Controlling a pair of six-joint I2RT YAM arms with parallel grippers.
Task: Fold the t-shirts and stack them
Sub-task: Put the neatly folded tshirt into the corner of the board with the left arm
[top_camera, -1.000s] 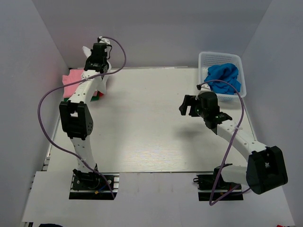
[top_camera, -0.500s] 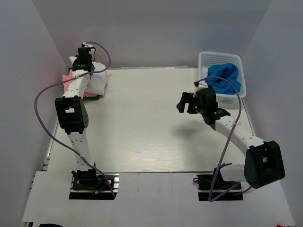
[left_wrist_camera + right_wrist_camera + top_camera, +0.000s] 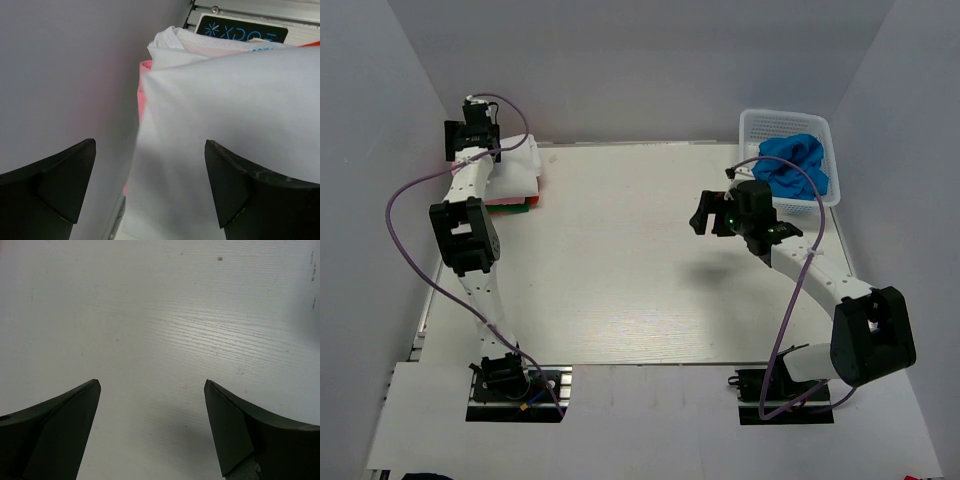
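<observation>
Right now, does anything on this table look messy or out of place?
Yes. The blue t-shirt lies crumpled in the white basket at the far right, not folded. On the far-left stack, the white t-shirt on top looks puffy and does not line up with the pink t-shirt beneath.

White t-shirt (image 3: 520, 165), pink t-shirt (image 3: 143, 90), bright blue t-shirt (image 3: 795, 165). White lattice basket (image 3: 760, 122). Off-white wood-grain desk (image 3: 640, 260). Black fingers (image 3: 50, 435), purple cables (image 3: 405, 215).

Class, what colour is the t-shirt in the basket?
The t-shirt is bright blue, clearest in the top external view.
</observation>
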